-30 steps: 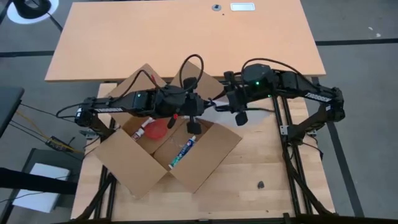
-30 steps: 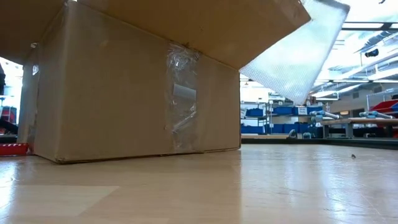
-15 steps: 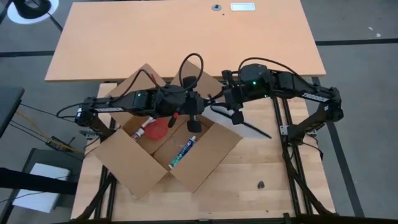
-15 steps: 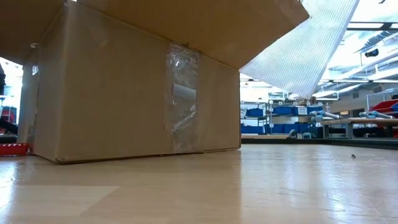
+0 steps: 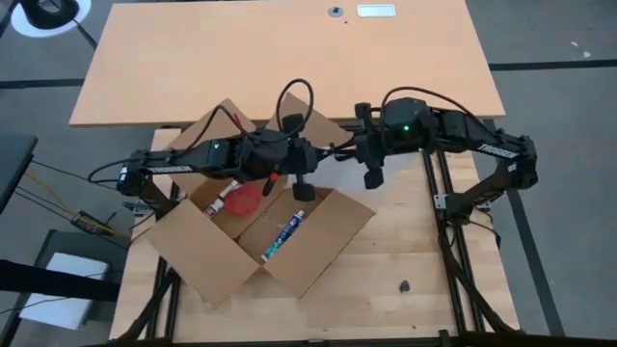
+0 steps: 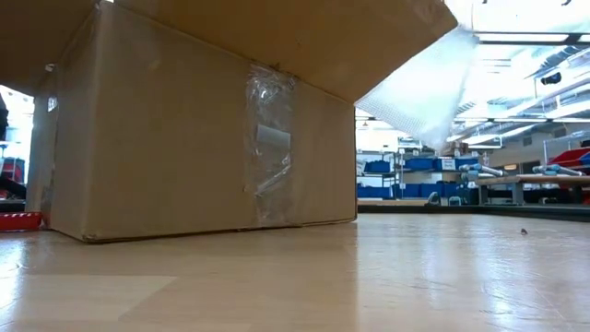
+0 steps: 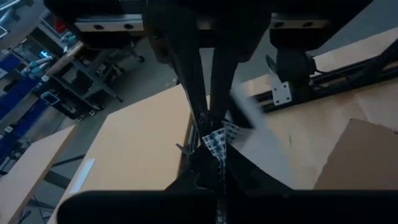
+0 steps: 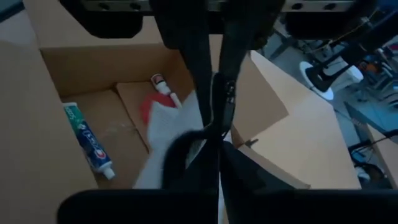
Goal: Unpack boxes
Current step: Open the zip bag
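Both jaws are clenched above the open carton (image 5: pixel 260 236). The left gripper (image 5: pixel 301 189) hangs over the carton's inside with its jaws pinched together on a corner of a clear bubble-textured bag (image 7: pixel 217 138). The right gripper (image 5: pixel 372 176), just past the carton's far-right flap, has its jaws closed on a black strap-like thing, though how much of it they catch is hard to tell from its wrist view.

The carton sits on the pale wooden surface (image 5: pixel 424 260) toward its left side, turned so its corners point like a diamond, all four flaps spread outward and its opening facing up. In the low view a strip of clear tape (image 6: pixel 269 148) runs down its side.

Inside lie a toothpaste tube (image 5: pixel 282 238), its long axis running diagonally along the carton's right wall, a red object (image 5: pixel 243 200), and a small white tube with a red cap (image 5: pixel 220 204).
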You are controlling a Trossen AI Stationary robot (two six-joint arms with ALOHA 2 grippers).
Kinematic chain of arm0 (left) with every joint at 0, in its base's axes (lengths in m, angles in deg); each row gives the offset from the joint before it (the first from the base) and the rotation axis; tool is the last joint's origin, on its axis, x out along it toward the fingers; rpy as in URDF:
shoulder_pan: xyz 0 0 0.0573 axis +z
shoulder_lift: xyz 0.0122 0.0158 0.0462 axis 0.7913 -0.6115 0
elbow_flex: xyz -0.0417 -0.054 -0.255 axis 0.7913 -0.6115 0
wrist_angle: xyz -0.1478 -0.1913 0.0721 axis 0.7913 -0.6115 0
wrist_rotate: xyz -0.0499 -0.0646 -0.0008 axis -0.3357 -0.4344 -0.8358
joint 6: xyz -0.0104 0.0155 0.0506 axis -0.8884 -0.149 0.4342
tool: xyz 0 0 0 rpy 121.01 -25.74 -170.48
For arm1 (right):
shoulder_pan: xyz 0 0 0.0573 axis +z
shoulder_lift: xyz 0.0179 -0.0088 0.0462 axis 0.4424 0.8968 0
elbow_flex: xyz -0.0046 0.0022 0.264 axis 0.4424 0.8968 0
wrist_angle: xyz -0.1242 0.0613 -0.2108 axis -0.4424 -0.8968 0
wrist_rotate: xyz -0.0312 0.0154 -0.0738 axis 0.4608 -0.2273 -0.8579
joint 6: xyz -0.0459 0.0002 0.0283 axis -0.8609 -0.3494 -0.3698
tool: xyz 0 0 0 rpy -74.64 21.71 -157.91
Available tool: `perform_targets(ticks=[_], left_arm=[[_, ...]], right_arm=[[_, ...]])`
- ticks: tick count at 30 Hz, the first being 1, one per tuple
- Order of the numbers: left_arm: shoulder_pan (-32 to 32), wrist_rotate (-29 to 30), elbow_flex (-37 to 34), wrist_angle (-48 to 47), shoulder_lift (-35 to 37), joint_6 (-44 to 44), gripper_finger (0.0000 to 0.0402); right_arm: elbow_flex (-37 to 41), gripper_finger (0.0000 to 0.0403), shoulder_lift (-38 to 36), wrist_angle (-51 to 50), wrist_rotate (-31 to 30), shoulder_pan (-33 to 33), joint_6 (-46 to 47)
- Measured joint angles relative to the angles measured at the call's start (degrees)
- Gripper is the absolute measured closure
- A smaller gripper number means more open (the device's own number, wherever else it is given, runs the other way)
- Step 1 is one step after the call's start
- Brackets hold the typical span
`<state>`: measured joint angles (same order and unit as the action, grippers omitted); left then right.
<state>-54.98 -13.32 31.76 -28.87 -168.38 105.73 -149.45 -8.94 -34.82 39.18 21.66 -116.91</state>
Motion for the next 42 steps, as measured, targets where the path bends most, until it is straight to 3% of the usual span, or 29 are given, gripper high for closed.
perform_targets(ticks=[13,19,26,42], left_arm=[[-0.11,0.0,-0.15,3.63,-0.07,-2.48,0.0395],[0.04,0.51,-0.15,4.05,0.69,-4.09,0.0395],[0.04,2.0,-0.13,7.71,1.7,-4.15,0.0395],[0.04,3.06,-0.11,7.35,5.43,-4.11,0.0395]], right_arm=[[-0.2,0.04,-1.74,-0.64,-9.13,-1.0,-0.93],[-0.2,0.04,-3.22,-1.28,-9.23,-2.51,-0.93],[-0.2,0.0402,-3.47,-8.33,-10.04,-3.95,0.0],[-0.11,0.0402,-7.77,-16.73,-21.9,-8.8,0.09]])
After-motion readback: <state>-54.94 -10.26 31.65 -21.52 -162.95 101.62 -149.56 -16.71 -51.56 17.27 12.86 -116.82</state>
